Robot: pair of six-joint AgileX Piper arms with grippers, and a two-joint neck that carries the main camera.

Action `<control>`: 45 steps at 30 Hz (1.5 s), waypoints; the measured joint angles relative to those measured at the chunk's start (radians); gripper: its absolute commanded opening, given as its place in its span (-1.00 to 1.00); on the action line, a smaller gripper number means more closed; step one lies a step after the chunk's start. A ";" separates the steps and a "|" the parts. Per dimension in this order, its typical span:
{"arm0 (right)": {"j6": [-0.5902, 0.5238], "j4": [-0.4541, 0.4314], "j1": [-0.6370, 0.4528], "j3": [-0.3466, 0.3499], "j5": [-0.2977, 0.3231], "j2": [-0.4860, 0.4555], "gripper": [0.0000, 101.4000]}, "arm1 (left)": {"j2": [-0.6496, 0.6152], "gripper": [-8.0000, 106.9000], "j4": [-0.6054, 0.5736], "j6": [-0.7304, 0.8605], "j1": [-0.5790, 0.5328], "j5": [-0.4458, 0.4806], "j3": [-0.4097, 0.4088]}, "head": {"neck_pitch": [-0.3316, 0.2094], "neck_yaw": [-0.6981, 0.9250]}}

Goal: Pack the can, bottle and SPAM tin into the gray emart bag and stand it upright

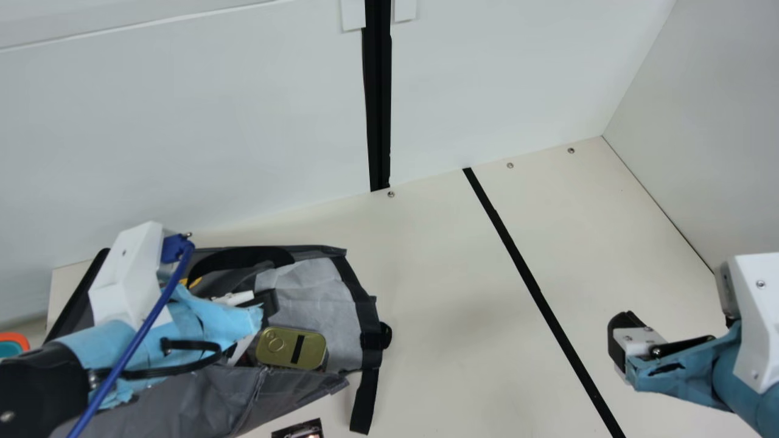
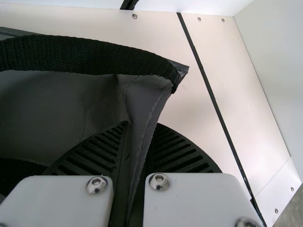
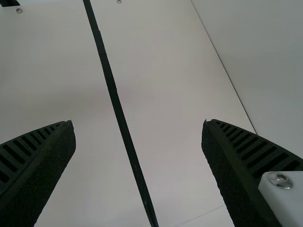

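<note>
The gray bag [image 1: 316, 286] lies with its mouth spread at the left of the main view, black straps along its edges. A gold-coloured tin [image 1: 291, 348] rests in the opening, against the gray lining. Over the bag is my left gripper [image 1: 265, 302]. In the left wrist view the same gripper [image 2: 142, 125] is shut on a fold of the gray bag [image 2: 142, 101], a black strap arching beyond it. At the main view's right, my right gripper [image 1: 627, 344] is apart from the bag; in the right wrist view this gripper [image 3: 138, 124] is open and empty.
A black line [image 1: 535, 286] crosses the table between the bag and my right arm. White walls stand at the back and right. A small dark object [image 1: 298, 429] lies at the bottom edge, and an orange-rimmed item [image 1: 15, 339] at the left.
</note>
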 measured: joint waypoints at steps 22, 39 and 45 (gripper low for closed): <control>-0.035 0.058 0.068 -0.032 -0.002 0.114 0.87 | 0.000 -1.00 0.000 0.000 0.000 0.000 0.000 | 0.002 -0.002; -0.311 0.315 -0.103 -0.088 -0.002 0.256 0.87 | 0.000 -1.00 0.000 0.000 0.000 0.000 0.000 | 0.000 0.000; -0.464 0.433 -0.199 -0.087 -0.014 0.320 0.87 | 0.000 -1.00 0.000 0.000 0.000 0.000 0.000 | 0.000 -0.002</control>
